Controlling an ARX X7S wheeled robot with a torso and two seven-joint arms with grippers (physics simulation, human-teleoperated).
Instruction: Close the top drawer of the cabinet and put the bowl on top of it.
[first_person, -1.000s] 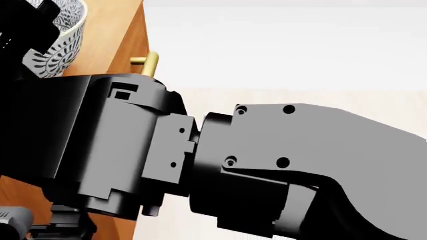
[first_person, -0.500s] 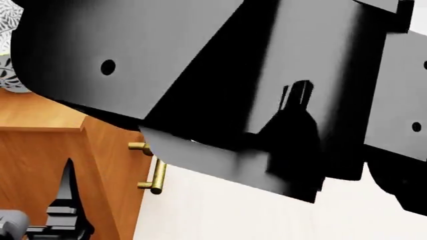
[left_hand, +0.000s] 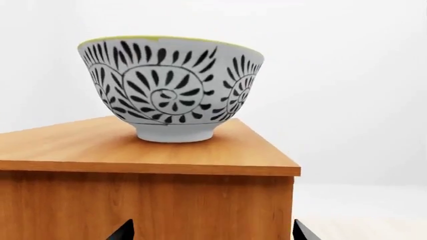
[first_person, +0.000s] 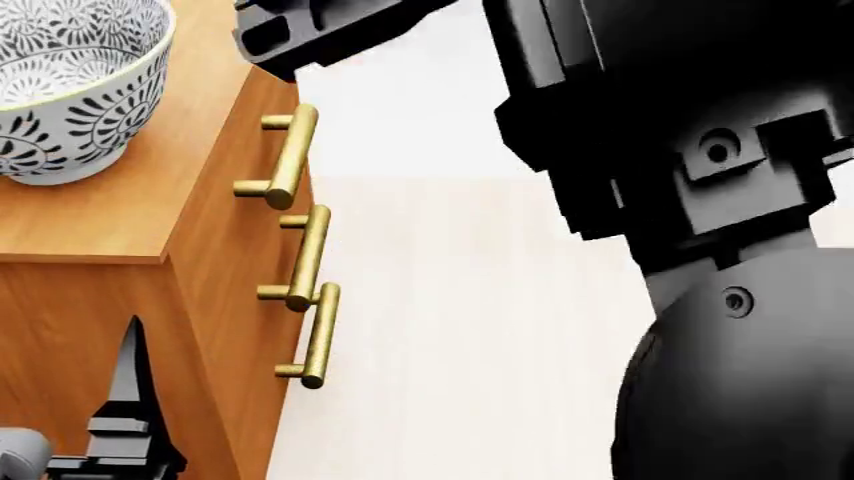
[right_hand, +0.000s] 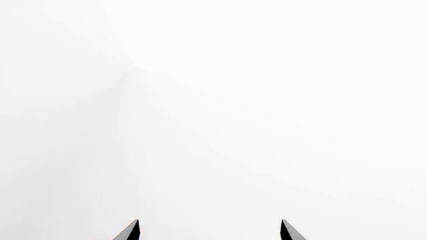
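Cabinet (first_person: 94, 225) first: boxy orange-brown wood, flat smooth lid, rigid and heavy by the look, not something to lift. Three brass bar handles run down its front in the head view; the top drawer (first_person: 254, 130) sits flush with the fronts below, so it reads as shut. Its handle (first_person: 287, 155) stands proud of the face, the only protrusion to clear.

Bowl (left_hand: 170, 90) stands upright on the lid, near the front corner, foot flat on the wood. Likely glazed ceramic: stiff, slick, breakable if knocked off. Best hold would be across the rim or wall, not the narrow foot.

Room: lid edge lies close beside the bowl on two sides; open pale floor beyond.

Left pincer (left_hand: 210, 232) is spread, tips apart below the lid edge, holding nothing. Right pincer (right_hand: 210, 232) is likewise spread, facing blank white space, empty.
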